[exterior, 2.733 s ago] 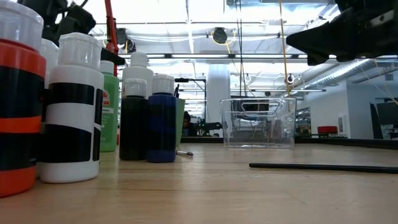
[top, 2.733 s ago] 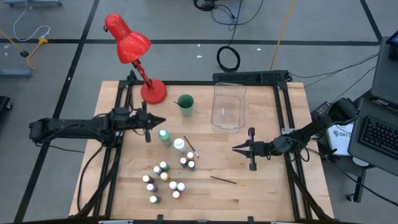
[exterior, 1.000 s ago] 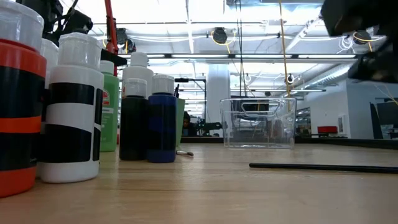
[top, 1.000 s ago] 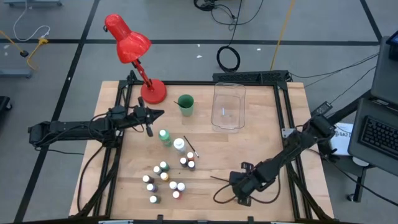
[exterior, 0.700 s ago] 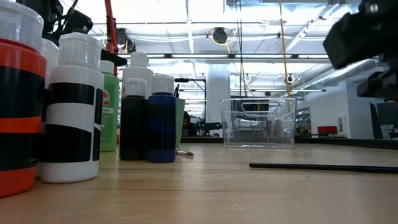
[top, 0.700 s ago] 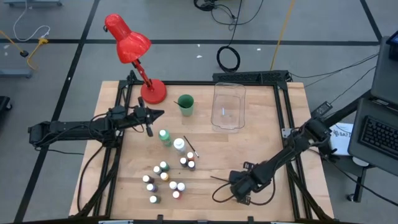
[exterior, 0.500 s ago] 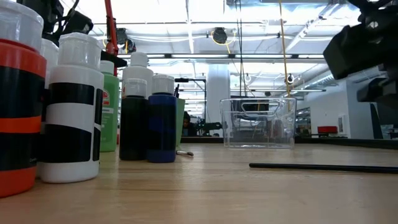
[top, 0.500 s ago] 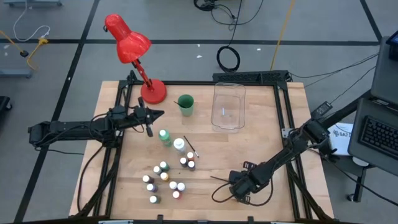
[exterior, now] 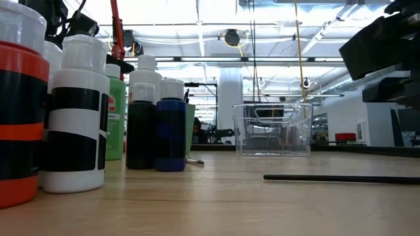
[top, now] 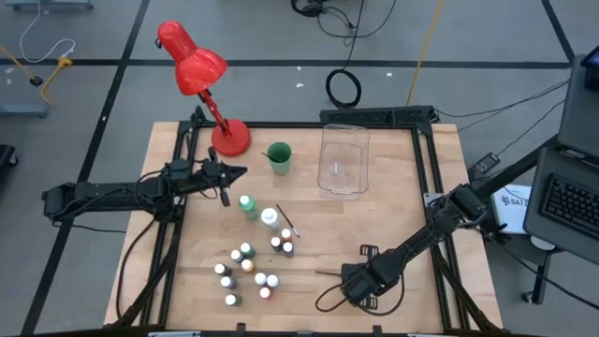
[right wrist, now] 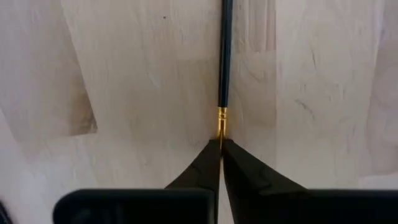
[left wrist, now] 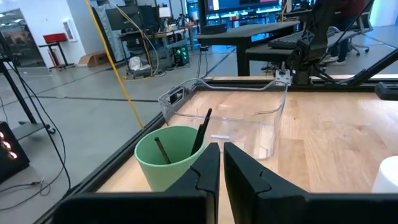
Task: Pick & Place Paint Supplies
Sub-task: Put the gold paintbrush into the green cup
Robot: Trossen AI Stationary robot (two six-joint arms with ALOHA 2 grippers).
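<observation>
My right gripper (right wrist: 220,144) reached low over the tabletop's (top: 402,234) near edge, pinched on the brush (right wrist: 224,59) lying there at its gold ferrule; a second earlier it stood higher and parted. My left gripper (left wrist: 220,163) hovered clenched, empty, before the green cup (left wrist: 168,158) holding two brushes. The clear bin (top: 343,159) looked empty.

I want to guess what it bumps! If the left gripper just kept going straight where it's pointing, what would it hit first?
Probably the green cup with brushes in it, right ahead of the shut left gripper. The clear bin sits farther behind.
</observation>
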